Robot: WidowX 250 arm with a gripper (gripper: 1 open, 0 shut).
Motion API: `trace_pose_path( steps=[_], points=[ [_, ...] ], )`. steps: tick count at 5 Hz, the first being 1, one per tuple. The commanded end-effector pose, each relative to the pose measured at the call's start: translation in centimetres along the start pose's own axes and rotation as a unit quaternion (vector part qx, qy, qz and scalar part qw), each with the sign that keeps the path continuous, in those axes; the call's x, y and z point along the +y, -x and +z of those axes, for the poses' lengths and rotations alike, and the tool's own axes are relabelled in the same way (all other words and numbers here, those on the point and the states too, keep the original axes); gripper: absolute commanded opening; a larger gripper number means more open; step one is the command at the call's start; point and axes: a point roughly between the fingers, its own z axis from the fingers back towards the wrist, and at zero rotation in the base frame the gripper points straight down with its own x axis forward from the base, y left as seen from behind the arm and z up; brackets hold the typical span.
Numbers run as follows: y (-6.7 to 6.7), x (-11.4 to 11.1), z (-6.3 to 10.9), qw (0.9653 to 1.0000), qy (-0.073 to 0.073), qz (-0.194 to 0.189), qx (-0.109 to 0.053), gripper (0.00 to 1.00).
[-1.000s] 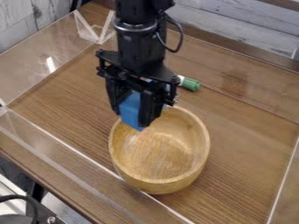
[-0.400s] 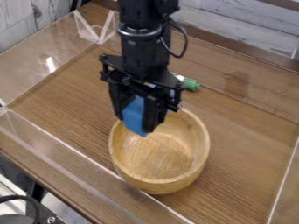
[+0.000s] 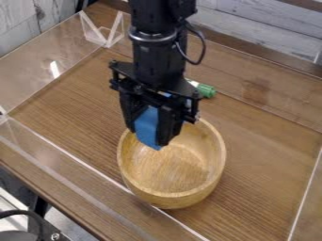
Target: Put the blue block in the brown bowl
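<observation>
So, blue block (image 3: 151, 127) upright between the black fingers of the gripper (image 3: 153, 132), clamped tight on both sides; gripper points straight down; block's lower end hangs just inside the back-left part of the brown bowl (image 3: 201, 179), at about rim level, above the bowl floor and not resting on it as far as can be told; bowl otherwise holds nothing, bare wood grain visible across the inside; bowl sits on the wooden desk (image 3: 75, 104), toward the front centre; black robot arm (image 3: 157, 38) rises straight up from the gripper and out of the top of the picture, a dark cable looping at its right side; behind the gripper, to the right, the green end of a marker pen (image 3: 202, 91) lies on the desk, its white part mostly hidden by the arm; clear plastic walls (image 3: 25, 155) fence the desk on the left and front edges; versus a second ago: block and gripper sit slightly lower and a touch right, further into the bowl; grip unchanged; bowl and marker have not moved.
</observation>
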Motion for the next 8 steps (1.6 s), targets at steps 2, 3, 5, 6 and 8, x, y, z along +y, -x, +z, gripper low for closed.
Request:
trace_pose_path(
  steps=[2,3,5,6,8],
  points=[
    [-0.2,-0.6,1.0,0.9995,0.004,-0.005,-0.029,0.00],
    [-0.2,-0.8,1.0,0.9995,0.006,-0.004,-0.030,0.00],
    [-0.1,-1.1,0.9,0.9994,0.011,-0.001,-0.033,0.00],
    [-0.1,-1.3,0.9,0.9993,0.014,0.001,-0.035,0.00],
    [0.1,-1.5,0.7,0.9991,0.020,0.003,-0.037,0.00]
  ],
)
